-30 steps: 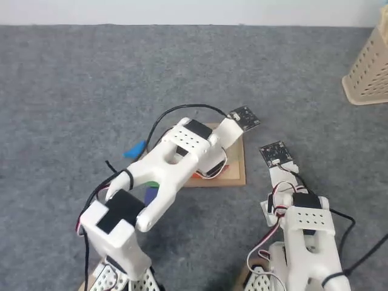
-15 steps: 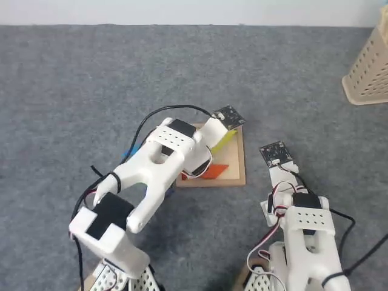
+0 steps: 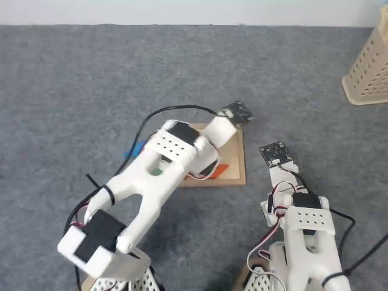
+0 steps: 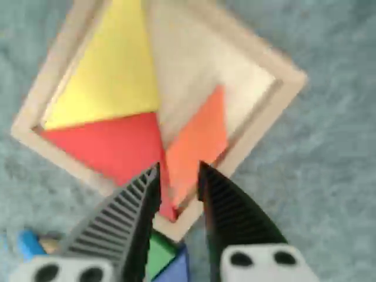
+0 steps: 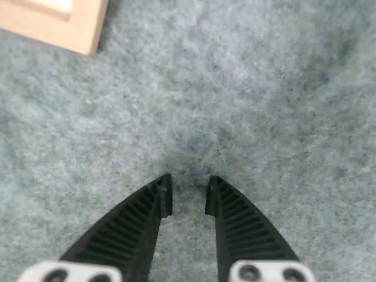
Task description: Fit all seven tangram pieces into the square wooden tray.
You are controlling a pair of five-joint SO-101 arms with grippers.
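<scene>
Square wooden tray (image 3: 241, 162) sitting mid-frame on grey felt-like tabletop (image 3: 73, 79), pale wall (image 3: 182, 12) running along top; tray edges lying roughly square to frame. Left wrist view showing yellow piece (image 4: 106, 76), red piece (image 4: 111, 150), orange piece (image 4: 200, 141) inside, left arm (image 3: 163, 163) covering most in high view. Left claw (image 4: 178, 171) hovering over tray corner, narrowly parted, gripping nothing; right claw (image 5: 188, 181) likewise, over tabletop.
</scene>
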